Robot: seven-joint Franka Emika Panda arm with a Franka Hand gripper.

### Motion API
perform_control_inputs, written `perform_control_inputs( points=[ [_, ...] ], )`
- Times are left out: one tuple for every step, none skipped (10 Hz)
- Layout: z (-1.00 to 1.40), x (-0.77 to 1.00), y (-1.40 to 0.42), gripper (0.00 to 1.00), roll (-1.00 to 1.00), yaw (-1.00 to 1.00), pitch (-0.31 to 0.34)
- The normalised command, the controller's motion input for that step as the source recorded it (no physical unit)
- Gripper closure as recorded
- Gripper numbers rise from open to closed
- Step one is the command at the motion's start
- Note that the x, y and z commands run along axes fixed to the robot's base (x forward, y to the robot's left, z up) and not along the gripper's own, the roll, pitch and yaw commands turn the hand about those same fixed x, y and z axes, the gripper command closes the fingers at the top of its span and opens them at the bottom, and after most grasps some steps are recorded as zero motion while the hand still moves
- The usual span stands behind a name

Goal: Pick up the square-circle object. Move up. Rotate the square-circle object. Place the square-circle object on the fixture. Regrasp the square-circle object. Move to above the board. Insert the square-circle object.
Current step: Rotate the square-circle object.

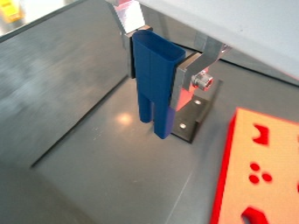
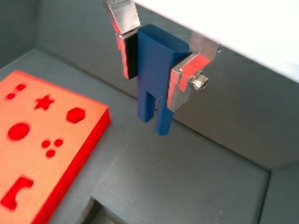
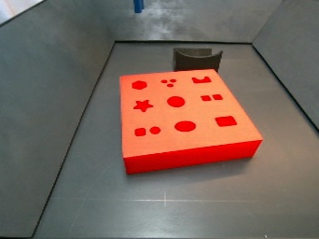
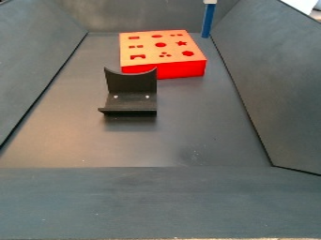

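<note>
Up in the air, the square-circle object (image 1: 155, 83) hangs clear of the floor, a blue stepped peg standing upright with its wider blocky part at the top and its two prongs pointing down. The gripper (image 2: 156, 59) is clamped on that upper part: in both wrist views a silver finger (image 2: 187, 72) with a dark pad presses against each side of the blue body, and the prongs jut out well below the fingertips. In a side view only the lowest bit of the peg (image 4: 209, 17) shows at the upper edge, above the far corner of the board (image 4: 160, 51); in a side view (image 3: 138, 5) it is just a blue sliver at the top edge. The board (image 3: 187, 112) lies flat on the dark floor, red-orange, with darker cutouts of a star, circles, ovals and squares on its top face. The fixture (image 4: 128, 92), a dark bracket with a curved notch in its upright, stands on the floor apart from the board, with nothing resting on it.
</note>
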Motion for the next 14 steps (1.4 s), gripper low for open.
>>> perform_control_inputs(
  points=[
    [0.01,0.00,0.01,1.00,-0.05,-1.00,0.041],
    [0.01,0.00,0.01,1.00,-0.05,-1.00,0.046],
    [0.01,0.00,0.01,1.00,-0.06,-1.00,0.051],
    [0.01,0.00,0.01,1.00,-0.07,-1.00,0.057],
    [0.01,0.00,0.01,1.00,-0.08,-1.00,0.069],
    [0.01,0.00,0.01,1.00,-0.09,-1.00,0.082],
    [0.00,0.00,0.00,1.00,-0.03,-1.00,0.029],
    [0.00,0.00,0.00,1.00,-0.04,-1.00,0.031],
    [0.00,0.00,0.00,1.00,-0.04,-1.00,0.033],
    [0.00,0.00,0.01,1.00,-0.04,-1.00,0.036],
    [0.00,0.00,0.01,1.00,-0.05,-1.00,0.040],
    [0.00,0.00,0.01,1.00,-0.05,-1.00,0.045],
    [0.00,0.00,0.01,1.00,-0.06,-1.00,0.051],
    [0.00,0.00,0.01,1.00,-0.06,-1.00,0.055]
  ],
)
